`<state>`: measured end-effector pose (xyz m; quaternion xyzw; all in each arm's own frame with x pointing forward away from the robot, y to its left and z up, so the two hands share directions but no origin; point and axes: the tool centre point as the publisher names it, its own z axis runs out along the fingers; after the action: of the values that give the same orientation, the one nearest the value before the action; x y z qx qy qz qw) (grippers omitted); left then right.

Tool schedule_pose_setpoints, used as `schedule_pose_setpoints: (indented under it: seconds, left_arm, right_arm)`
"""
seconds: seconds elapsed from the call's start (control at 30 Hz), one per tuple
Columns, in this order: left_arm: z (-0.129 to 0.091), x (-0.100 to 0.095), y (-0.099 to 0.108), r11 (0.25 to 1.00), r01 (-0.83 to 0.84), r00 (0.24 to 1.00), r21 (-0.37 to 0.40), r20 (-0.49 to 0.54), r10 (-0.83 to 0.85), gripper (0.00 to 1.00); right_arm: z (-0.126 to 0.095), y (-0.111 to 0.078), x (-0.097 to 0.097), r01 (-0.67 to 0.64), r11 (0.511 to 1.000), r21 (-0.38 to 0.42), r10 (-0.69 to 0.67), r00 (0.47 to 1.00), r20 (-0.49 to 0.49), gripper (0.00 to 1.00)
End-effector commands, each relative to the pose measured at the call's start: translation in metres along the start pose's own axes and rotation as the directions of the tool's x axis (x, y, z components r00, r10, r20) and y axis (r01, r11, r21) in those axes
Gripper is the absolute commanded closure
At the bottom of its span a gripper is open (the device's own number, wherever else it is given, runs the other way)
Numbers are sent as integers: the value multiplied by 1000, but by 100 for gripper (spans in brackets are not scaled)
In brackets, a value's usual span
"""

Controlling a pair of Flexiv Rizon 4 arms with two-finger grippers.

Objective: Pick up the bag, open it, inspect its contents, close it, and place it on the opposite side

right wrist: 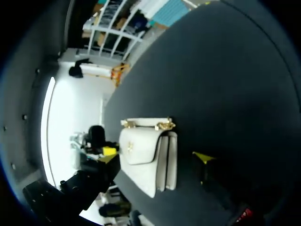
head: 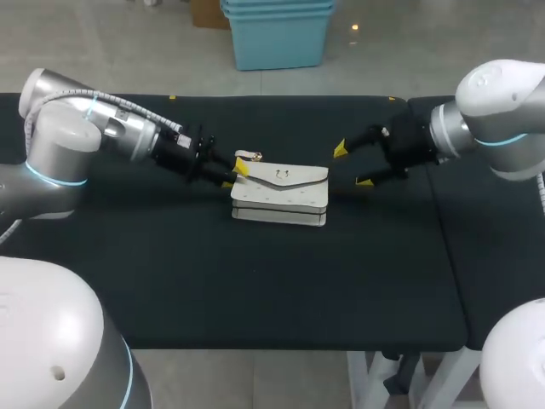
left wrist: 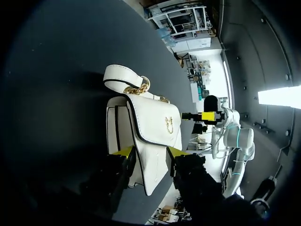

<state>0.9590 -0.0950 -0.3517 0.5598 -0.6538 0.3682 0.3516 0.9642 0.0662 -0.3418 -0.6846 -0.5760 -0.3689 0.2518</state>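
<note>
Saw the white bag (head: 279,195) lying near the middle of the frame on the black table (head: 255,281), flap facing up, its short strap (head: 249,156) at the bag's upper left corner. Noted a small gold clasp (left wrist: 168,123) on the flap. Found the left gripper (head: 235,175) at the bag's left end, closed on it, one yellow tip touching each side. Found the right gripper (head: 352,165) just right of the bag, apart from it, spread wide and holding nothing.
</note>
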Motion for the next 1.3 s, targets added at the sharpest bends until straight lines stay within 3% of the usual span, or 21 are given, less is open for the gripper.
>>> schedule_pose_setpoints:
  seconds: [0.03, 0.3, 0.4, 0.63, 0.83, 0.93, 1.3]
  left_arm:
    - [5, 6, 5, 1000, 18, 999, 3, 38, -18, 58]
    - [9, 4, 11, 999, 51, 993, -16, 107, -49, 64]
    - [7, 1, 11, 998, 58, 991, -15, 119, -55, 100]
    - [-4, -6, 1, 998, 54, 988, -24, 147, -50, 100]
    - [-24, -22, -17, 998, 61, 981, -24, 187, -55, 100]
    - [-32, -27, -24, 998, 41, 966, -38, 257, -30, 100]
    - [-32, -27, -24, 998, 41, 966, -38, 257, -30, 100]
  right_arm:
    - [-13, -2, -1, 19, 1000, -8, -18, 996, 86, 0]
    - [-23, 4, -9, 56, 998, 10, -56, 988, 142, 0]
    - [-27, 7, -9, 63, 998, 26, -66, 981, 180, 0]
    - [-45, 21, -6, 68, 996, 51, -80, 959, 272, 0]
    - [-68, 38, -17, 81, 994, 79, -106, 915, 388, 0]
    - [-68, 38, -17, 81, 994, 79, -106, 915, 388, 0]
    - [-68, 38, -17, 81, 994, 79, -106, 915, 388, 0]
